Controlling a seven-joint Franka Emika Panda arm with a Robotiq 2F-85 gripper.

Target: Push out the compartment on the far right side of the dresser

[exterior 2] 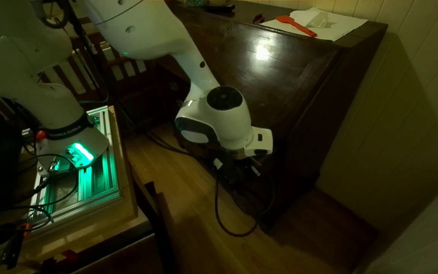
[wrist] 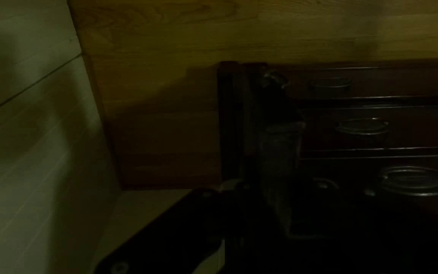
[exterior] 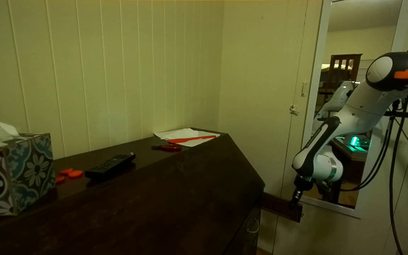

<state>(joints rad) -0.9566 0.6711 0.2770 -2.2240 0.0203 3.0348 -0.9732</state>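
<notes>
The dark brown dresser [exterior: 175,198] has a glossy sloping front; it also shows in an exterior view [exterior 2: 280,76]. The compartment [exterior: 278,206], a low plank-like piece of dark wood, sticks out from the dresser's far right side. In the wrist view it seems to be the dark board [wrist: 280,148] running down between my fingers. My gripper [exterior: 293,203] points down at the compartment's outer end. In the wrist view the gripper [wrist: 280,186] has a finger on each side of the board, but it is too dark to see whether they touch it. The compartment cannot be made out behind the gripper [exterior 2: 238,175].
Lower drawers with metal handles [wrist: 363,126] show in the wrist view. On the dresser top are a tissue box [exterior: 30,173], a remote [exterior: 110,166], orange discs [exterior: 75,174], paper and a red spatula [exterior: 191,139]. A mirror [exterior: 363,42] hangs behind the arm. The wall [exterior 2: 424,114] stands close beside the dresser.
</notes>
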